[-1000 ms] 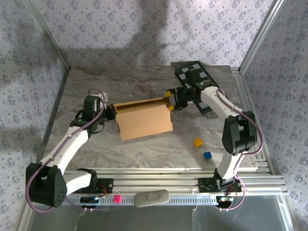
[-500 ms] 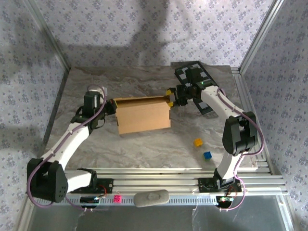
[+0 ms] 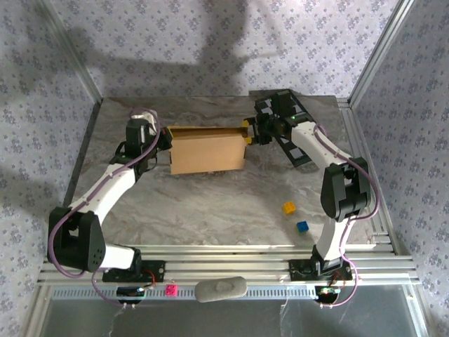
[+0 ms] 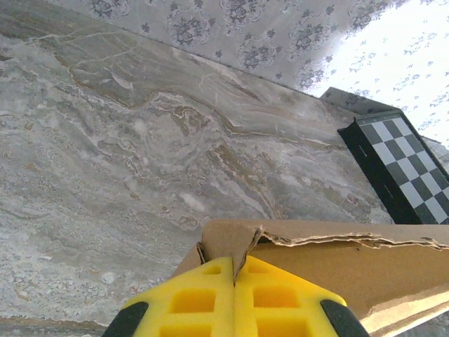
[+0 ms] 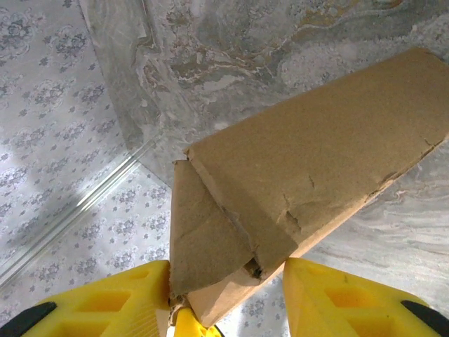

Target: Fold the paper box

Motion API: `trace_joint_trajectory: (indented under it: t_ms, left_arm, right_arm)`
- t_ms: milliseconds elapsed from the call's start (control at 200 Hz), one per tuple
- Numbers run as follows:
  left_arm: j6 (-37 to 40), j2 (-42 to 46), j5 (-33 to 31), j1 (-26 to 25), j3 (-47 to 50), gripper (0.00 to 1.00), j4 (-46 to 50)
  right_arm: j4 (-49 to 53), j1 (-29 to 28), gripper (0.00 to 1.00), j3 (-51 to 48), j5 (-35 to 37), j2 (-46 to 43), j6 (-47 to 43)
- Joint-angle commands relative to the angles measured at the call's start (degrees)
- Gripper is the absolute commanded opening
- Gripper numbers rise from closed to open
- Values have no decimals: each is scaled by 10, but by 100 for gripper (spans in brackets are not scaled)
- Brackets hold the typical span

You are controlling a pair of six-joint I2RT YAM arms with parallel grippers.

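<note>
Paper box (image 3: 207, 151) farther back, firm in tight left claw (image 4: 233, 265) and wider right claw (image 5: 226, 270).

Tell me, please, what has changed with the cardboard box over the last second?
The plain brown cardboard box was carried farther from the robot, and its tilt straightened out. The left jaws kept their pinch on its left end; the right jaws narrowed around its right corner. The small yellow cube, the small blue cube and the black-and-white checkered board stayed put.
</note>
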State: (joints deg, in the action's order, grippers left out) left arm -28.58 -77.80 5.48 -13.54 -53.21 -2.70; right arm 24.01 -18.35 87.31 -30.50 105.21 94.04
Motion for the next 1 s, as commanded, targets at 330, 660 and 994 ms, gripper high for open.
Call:
trace_joint_trajectory:
  t_ms: [330,660,994]
  left_arm:
    - [25,81,30,-4,58,17,4]
    - [9,102,39,-4,52,29,41]
    - [-74,158,42,-4,8,50,165]
  right_arm:
    - [-40,-16,45,-83,27,-35,0]
    - [-38,-18,43,-95,26,-44,1]
    - [-37,-16,43,-104,26,-49,-1]
